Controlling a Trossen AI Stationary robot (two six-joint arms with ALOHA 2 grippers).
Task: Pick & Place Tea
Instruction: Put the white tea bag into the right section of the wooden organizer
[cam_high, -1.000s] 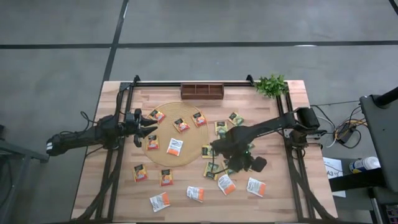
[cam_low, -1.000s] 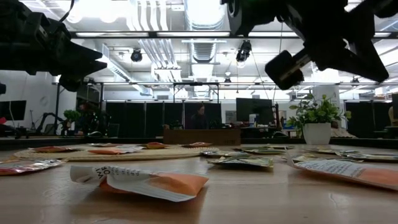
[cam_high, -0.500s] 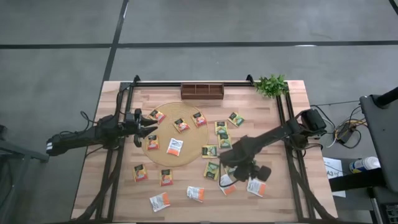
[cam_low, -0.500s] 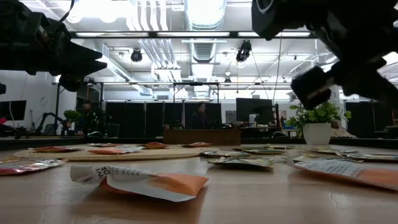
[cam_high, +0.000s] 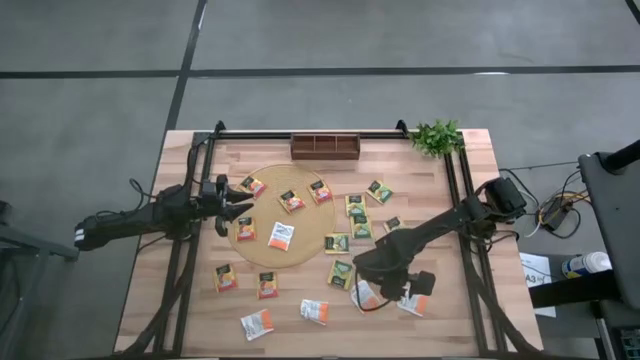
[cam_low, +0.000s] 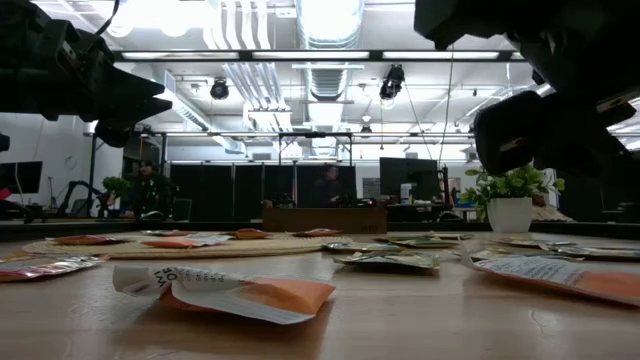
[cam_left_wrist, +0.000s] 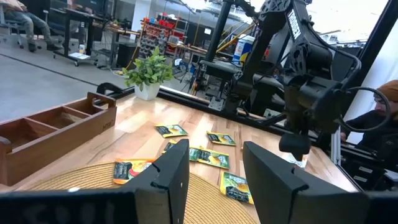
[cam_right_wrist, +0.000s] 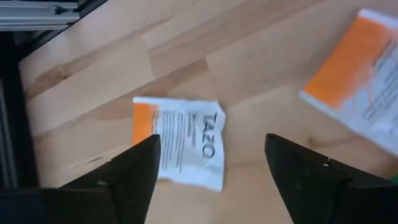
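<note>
Because the white-and-orange Tazo sachet lay flat on the bare wood near the table's front right, between the spread fingers of the right gripper, you needed to descend squarely and catch an edge, not press down on the flat face. A second orange sachet sat nearby; you had to stay clear of it. The right arm reached low across the front of the table. The left gripper hovered, fingers apart, at the round mat's left edge.
</note>
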